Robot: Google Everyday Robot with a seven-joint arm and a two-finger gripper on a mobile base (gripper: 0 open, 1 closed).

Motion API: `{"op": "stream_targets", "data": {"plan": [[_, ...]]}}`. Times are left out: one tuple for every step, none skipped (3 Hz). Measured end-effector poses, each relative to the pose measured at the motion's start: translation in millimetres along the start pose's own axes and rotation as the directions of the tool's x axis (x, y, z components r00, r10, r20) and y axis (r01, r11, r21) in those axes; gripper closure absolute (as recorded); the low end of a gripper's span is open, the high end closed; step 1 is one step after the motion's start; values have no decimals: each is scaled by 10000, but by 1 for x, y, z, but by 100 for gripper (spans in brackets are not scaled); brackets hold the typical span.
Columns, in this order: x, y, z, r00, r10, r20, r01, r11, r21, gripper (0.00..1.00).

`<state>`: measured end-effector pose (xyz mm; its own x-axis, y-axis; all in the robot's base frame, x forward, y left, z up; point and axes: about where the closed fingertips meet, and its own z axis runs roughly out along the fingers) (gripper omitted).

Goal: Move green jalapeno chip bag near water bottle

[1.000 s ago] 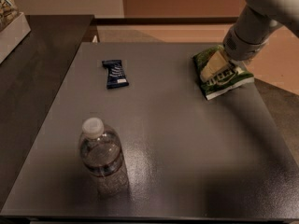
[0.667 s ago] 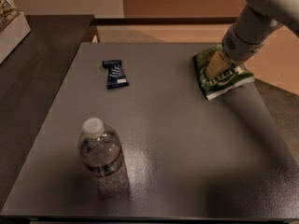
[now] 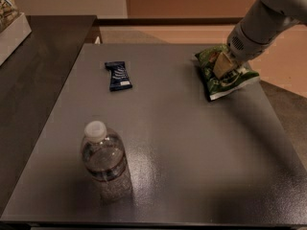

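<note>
The green jalapeno chip bag (image 3: 225, 75) lies flat at the far right of the grey table (image 3: 192, 147), near its right edge. My gripper (image 3: 222, 64) comes in from the upper right and sits down on the top of the bag, touching it. The water bottle (image 3: 104, 162), clear with a white cap, stands upright at the front left of the table, far from the bag.
A small dark-blue wrapped bar (image 3: 118, 75) lies at the back left of the table. A darker counter (image 3: 33, 80) adjoins the table on the left, with a white box (image 3: 12, 30) at its far corner. The floor drops off past the table's right edge.
The gripper has shifted only very slightly on the chip bag. The bag has shifted slightly to the left; the bottle and the bar have not moved.
</note>
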<state>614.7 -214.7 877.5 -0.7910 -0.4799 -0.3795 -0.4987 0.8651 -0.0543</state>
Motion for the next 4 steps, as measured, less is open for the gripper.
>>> {"op": "stream_targets", "data": {"plan": [[1, 24, -16, 9960, -857, 268, 869, 9950, -500, 100], [7, 57, -41, 9754, -2158, 455, 2192, 9713, -919, 100], [16, 93, -65, 9303, -3580, 801, 3661, 9197, -1419, 100], [26, 130, -84, 8546, -5055, 1184, 5191, 8359, -1780, 100]]}}
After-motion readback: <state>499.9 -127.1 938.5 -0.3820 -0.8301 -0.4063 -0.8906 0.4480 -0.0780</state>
